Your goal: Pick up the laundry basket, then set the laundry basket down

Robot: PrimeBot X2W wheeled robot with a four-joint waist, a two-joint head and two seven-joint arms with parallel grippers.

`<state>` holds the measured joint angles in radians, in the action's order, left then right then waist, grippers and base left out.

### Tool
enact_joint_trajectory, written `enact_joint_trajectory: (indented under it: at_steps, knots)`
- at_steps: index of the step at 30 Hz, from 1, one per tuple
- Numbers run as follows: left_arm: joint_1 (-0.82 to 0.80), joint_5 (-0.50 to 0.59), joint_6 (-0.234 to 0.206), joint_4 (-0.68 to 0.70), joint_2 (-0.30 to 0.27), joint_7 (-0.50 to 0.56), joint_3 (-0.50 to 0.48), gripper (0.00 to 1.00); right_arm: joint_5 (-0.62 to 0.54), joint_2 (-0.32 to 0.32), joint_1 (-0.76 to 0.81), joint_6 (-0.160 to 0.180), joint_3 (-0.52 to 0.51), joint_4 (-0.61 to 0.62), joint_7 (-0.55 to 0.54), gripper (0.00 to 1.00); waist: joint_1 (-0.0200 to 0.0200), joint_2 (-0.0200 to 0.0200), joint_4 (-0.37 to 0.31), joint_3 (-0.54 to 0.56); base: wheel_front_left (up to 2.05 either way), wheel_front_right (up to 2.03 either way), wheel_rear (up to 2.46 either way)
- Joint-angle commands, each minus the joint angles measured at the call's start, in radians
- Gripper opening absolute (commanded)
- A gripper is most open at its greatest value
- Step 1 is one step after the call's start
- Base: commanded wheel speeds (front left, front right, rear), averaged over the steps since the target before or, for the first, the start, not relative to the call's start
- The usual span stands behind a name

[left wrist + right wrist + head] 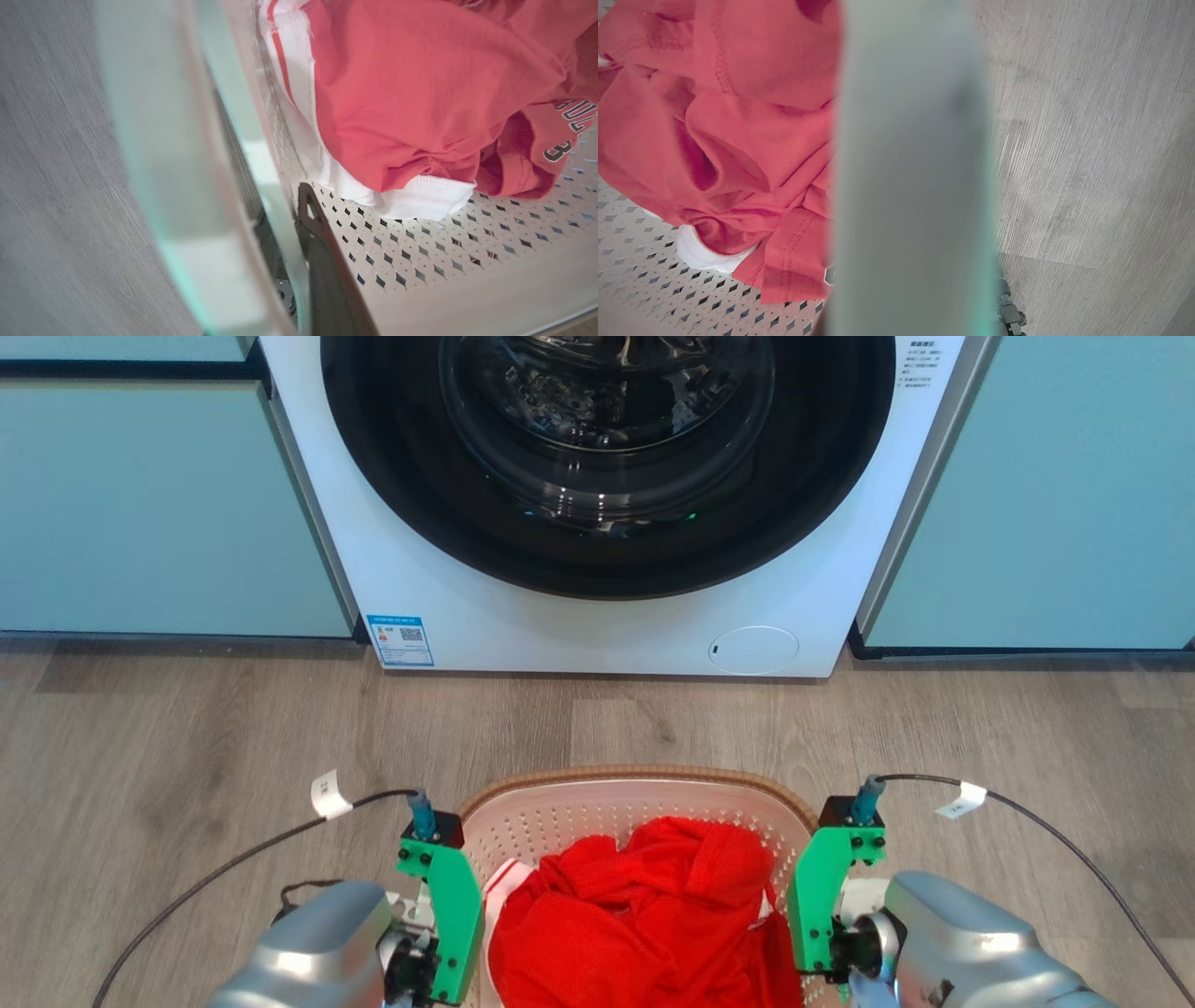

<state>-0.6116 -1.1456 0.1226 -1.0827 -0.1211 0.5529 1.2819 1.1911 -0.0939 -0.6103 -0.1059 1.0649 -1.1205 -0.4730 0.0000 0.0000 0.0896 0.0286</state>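
Observation:
The laundry basket (pixel 635 777), white and perforated with a brown woven rim, sits low in the head view between my two arms, and a red garment (pixel 644 905) with white trim is heaped in it. My left gripper (pixel 448 933), under its green bracket, is at the basket's left side. In the left wrist view one dark finger (pixel 322 261) lies inside the basket wall, with the gripper's own green bracket blurred and pale beside it. My right gripper (pixel 817 915) is at the basket's right side. Its own green bracket, blurred and pale, hides its fingers in the right wrist view.
A white front-loading washing machine (pixel 607 644) with its dark round door stands straight ahead, between pale teal cabinets (pixel 159 504). Grey wood-look floor (pixel 233 728) lies between it and the basket. Black cables (pixel 233 868) trail from both wrists over the floor.

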Motion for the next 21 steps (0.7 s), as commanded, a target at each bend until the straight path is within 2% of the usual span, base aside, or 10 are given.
enact_joint_trajectory:
  at_steps: [1,21]
  knots:
    - [-0.035,0.0,0.008,0.025,0.001,-0.003,-0.003,0.0,0.008,0.044,-0.062,-0.025,0.007,0.047,0.016,0.0,0.0,0.0,-0.001,0.001,0.0,0.0,0.0]
    - [-0.041,0.0,0.008,0.015,0.013,-0.014,-0.002,0.0,0.036,0.044,-0.08,-0.025,0.036,0.029,0.036,0.0,0.0,0.0,0.002,-0.036,0.0,0.0,0.0]
